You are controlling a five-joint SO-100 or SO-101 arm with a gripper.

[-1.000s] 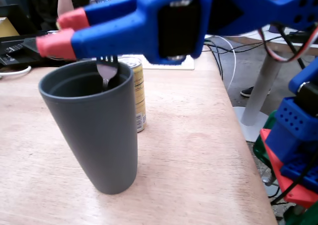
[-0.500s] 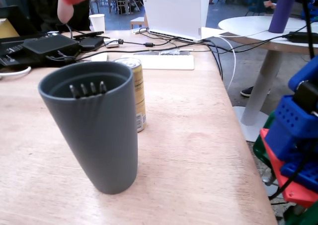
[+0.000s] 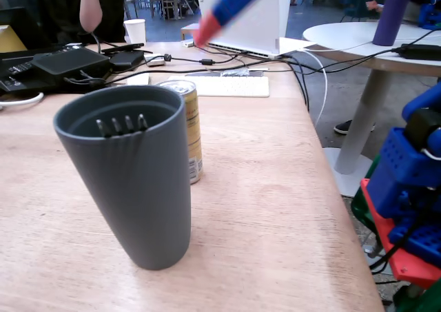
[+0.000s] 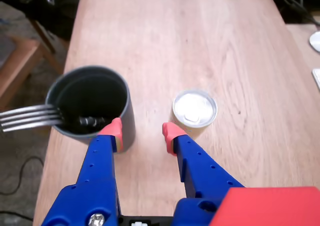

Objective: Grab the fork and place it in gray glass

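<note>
The gray glass (image 3: pixel 138 188) stands upright on the wooden table at the front left of the fixed view. The fork (image 3: pixel 122 126) is inside it, tines up, leaning against the rim. In the wrist view the tines (image 4: pixel 27 117) stick out over the left rim of the glass (image 4: pixel 128 121) and the taped handle goes down inside. My gripper (image 4: pixel 142 131) is open and empty, above the table between the glass and the can. In the fixed view the gripper (image 3: pixel 205 31) is high at the back and blurred.
A yellow drink can (image 3: pixel 189 129) stands right behind the glass; its lid shows in the wrist view (image 4: pixel 195 109). A white paper cup (image 3: pixel 135 31), keyboard (image 3: pixel 227 85), laptop (image 3: pixel 255 23) and cables lie at the back. The table edge (image 3: pixel 331 188) runs along the right.
</note>
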